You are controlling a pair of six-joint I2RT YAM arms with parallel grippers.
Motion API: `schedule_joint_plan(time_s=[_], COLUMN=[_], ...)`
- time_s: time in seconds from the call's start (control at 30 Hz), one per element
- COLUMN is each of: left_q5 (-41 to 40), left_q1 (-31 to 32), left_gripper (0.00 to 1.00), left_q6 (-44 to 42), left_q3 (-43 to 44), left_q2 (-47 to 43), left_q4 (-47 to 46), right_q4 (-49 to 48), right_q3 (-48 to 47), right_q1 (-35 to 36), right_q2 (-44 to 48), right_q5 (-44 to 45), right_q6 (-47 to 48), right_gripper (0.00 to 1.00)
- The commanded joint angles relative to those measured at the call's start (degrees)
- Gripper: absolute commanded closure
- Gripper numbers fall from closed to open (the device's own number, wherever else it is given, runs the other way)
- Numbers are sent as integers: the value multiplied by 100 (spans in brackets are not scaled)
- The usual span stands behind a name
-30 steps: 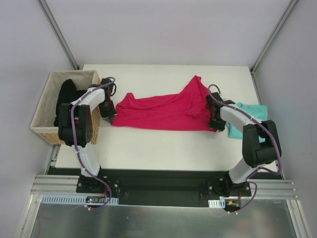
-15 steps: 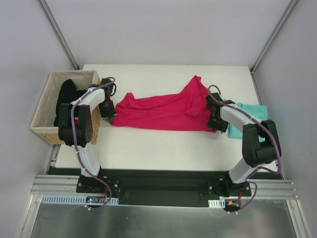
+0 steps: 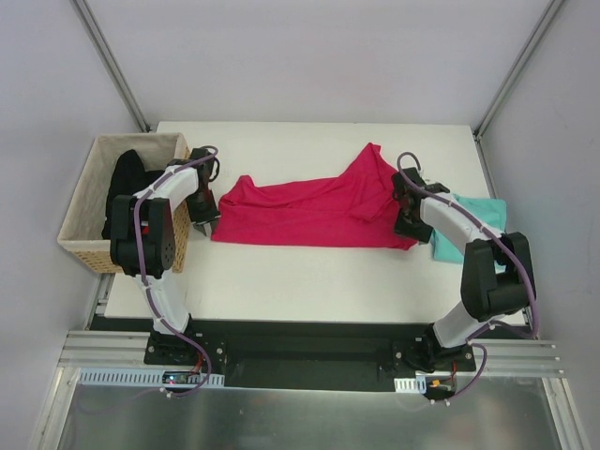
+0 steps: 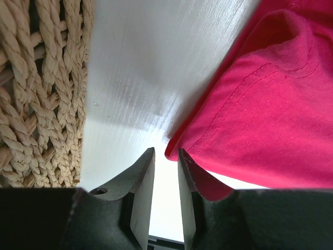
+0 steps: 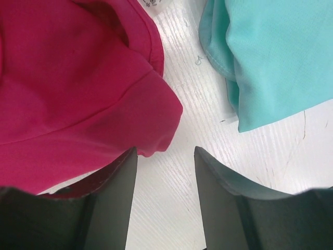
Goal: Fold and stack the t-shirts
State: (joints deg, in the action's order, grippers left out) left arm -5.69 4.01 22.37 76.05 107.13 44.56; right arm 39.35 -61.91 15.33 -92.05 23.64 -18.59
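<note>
Both arms have let go: left fingers [image 4: 143, 182] stand slightly parted, right fingers [image 5: 117, 198] wide, both empty. Pink t-shirt [image 3: 309, 211] lies spread just right of the basket [image 3: 84, 246], teal t-shirt [image 3: 469, 230] beyond it. Expect limp, light cloth; pinch at hem corners.

I'm seeing the left arm [image 3: 173, 185] and right arm [image 3: 455, 217] wearing white links between black joints, each trailing a purple cable [image 3: 138, 239]. The left claw [image 4: 166, 156] and right claw [image 5: 164, 153] are showing dark grey, tapered fingers.
</note>
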Motion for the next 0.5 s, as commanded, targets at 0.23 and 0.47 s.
schedule_joint_plan(time_s=[0.23,0.47], left_q5=[-116,-2], left_q1=[-50,-50], left_gripper=[76,76], left_q6=[-49,-48], left_q3=[235,507], left_q2=[-377,-412], left_q4=[229,229], right_q4=[415,275], right_q3=[-392,-619], right_q1=[-39,-39], right_q2=[627,426], right_q5=[141,-43], right_q6=[-40,180], right_gripper=[48,48])
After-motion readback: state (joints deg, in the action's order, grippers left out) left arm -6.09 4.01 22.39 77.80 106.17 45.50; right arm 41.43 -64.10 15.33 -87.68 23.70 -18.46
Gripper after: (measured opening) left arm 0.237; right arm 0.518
